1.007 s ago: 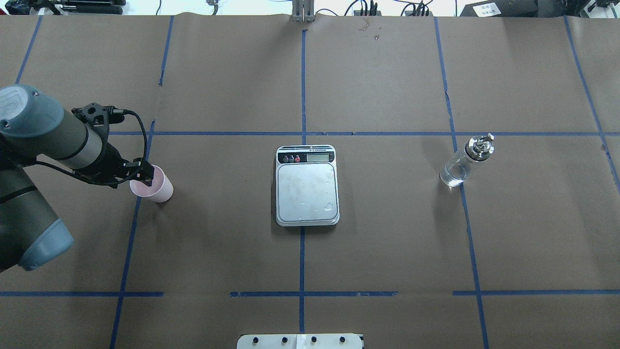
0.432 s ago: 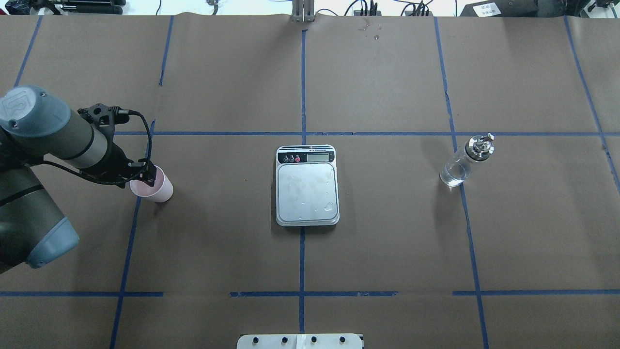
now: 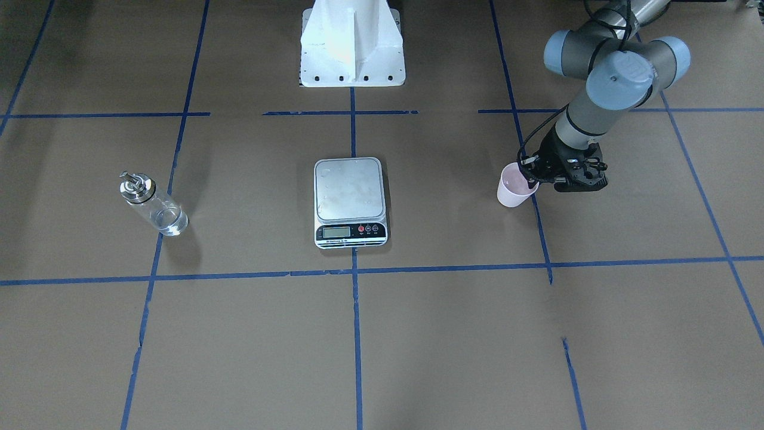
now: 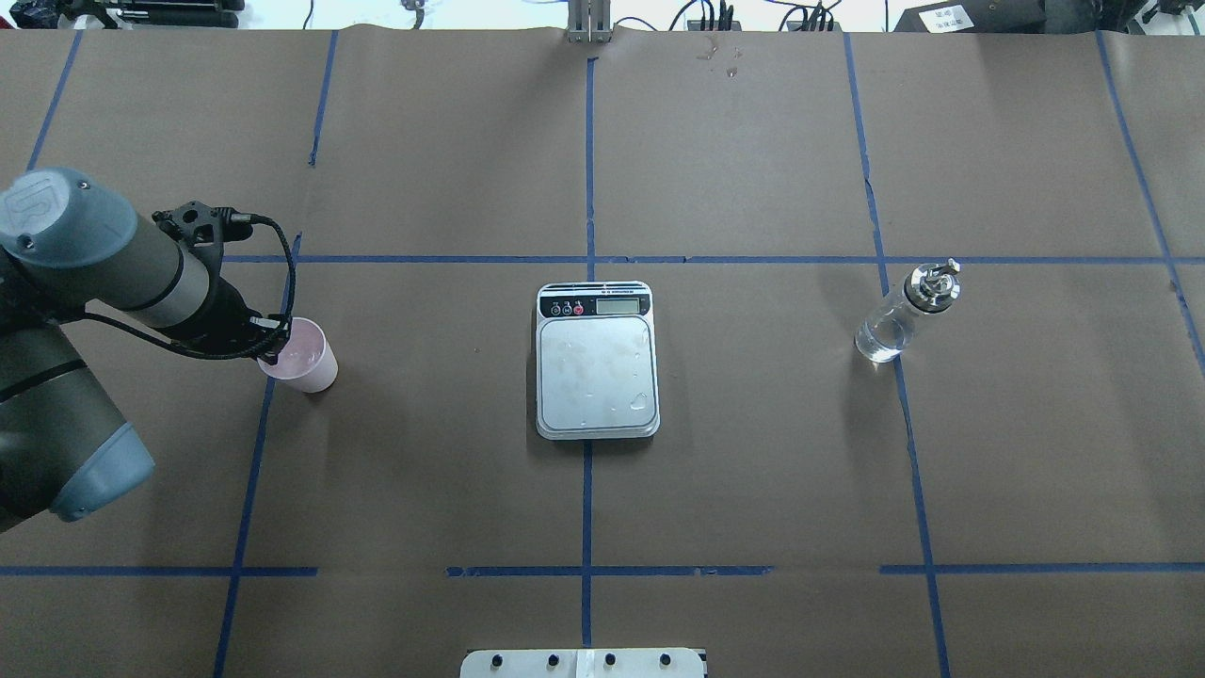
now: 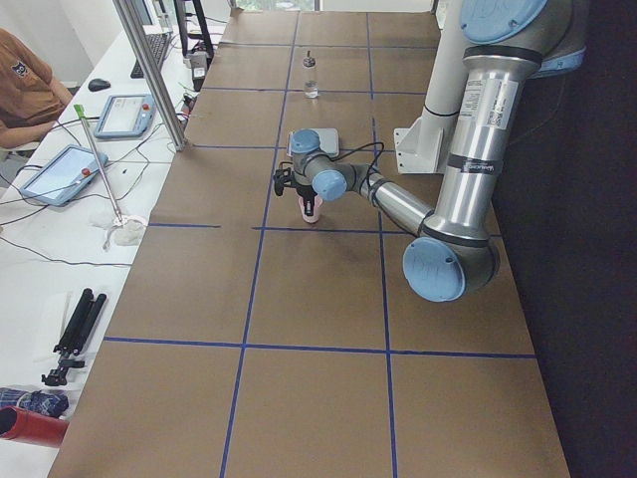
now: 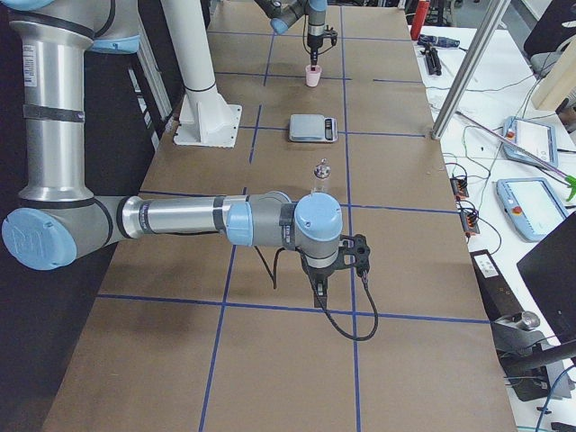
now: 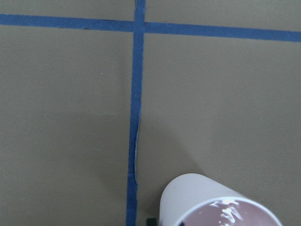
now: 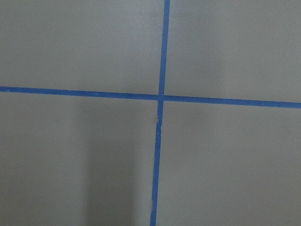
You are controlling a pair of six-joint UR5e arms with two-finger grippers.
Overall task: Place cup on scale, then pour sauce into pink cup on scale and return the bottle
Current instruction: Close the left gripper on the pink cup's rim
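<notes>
The pink cup [image 4: 303, 356] stands on the table at the left, well left of the scale [image 4: 596, 363]. My left gripper [image 4: 275, 345] is at the cup's left rim and looks shut on it. In the front-facing view the gripper [image 3: 527, 177] sits on the cup's [image 3: 512, 190] right rim. The left wrist view shows the cup's top [image 7: 202, 200] at the bottom edge. The glass bottle [image 4: 902, 315] with its metal cap stands upright at the right, untouched. My right gripper [image 6: 321, 286] shows only in the exterior right view, high over bare table; I cannot tell its state.
The scale's platform [image 3: 348, 188] has nothing on it, apart from a few drops. Blue tape lines cross the brown paper. The robot's white base [image 3: 352, 45] stands at the table's near edge. Operator tablets [image 5: 75, 169] lie on a side table.
The finger that stood over the cup's mouth has moved left to the rim, while the left arm stayed put. The cup shifted slightly right. Scale and bottle have not moved.
</notes>
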